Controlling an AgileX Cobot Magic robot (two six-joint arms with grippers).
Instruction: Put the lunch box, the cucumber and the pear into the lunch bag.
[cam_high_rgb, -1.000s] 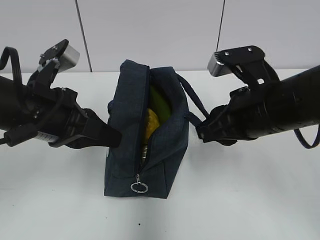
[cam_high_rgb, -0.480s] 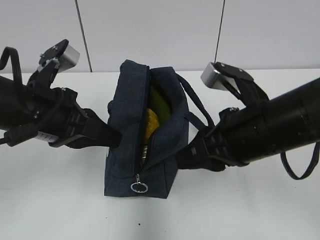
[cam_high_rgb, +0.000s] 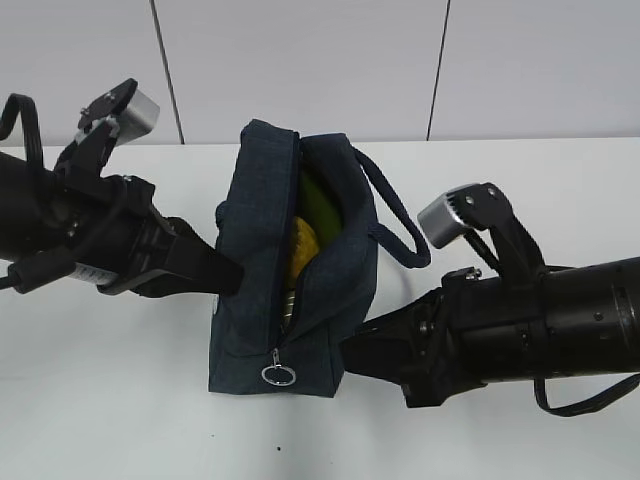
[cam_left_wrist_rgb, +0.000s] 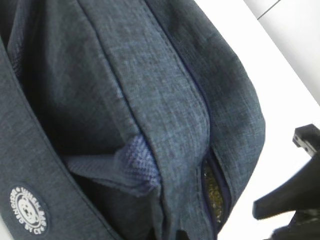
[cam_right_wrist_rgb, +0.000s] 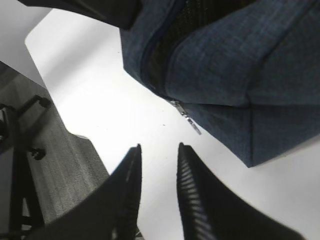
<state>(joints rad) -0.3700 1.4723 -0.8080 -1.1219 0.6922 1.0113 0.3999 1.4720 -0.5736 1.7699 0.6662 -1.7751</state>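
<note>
Navy fabric lunch bag (cam_high_rgb: 290, 280) stands unzipped on the tabletop (cam_high_rgb: 120, 400), holding the cucumber (cam_high_rgb: 320, 205) and pear (cam_high_rgb: 303, 246); the lunch box cannot be made out. Its zipper ring (cam_high_rgb: 278, 375) lies left of the right gripper (cam_right_wrist_rgb: 157, 165), whose fingers are slightly parted and empty. The left gripper (cam_high_rgb: 225, 272) presses the bag's left side; its grip cannot be told.

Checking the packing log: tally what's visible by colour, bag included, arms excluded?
Navy: 1, the lunch bag
Green: 1, the cucumber inside the bag opening
Yellow-orange: 1, the pear inside the bag opening
Silver: 1, the zipper ring pull
Total: 4. The lunch box cannot be made out.
</note>
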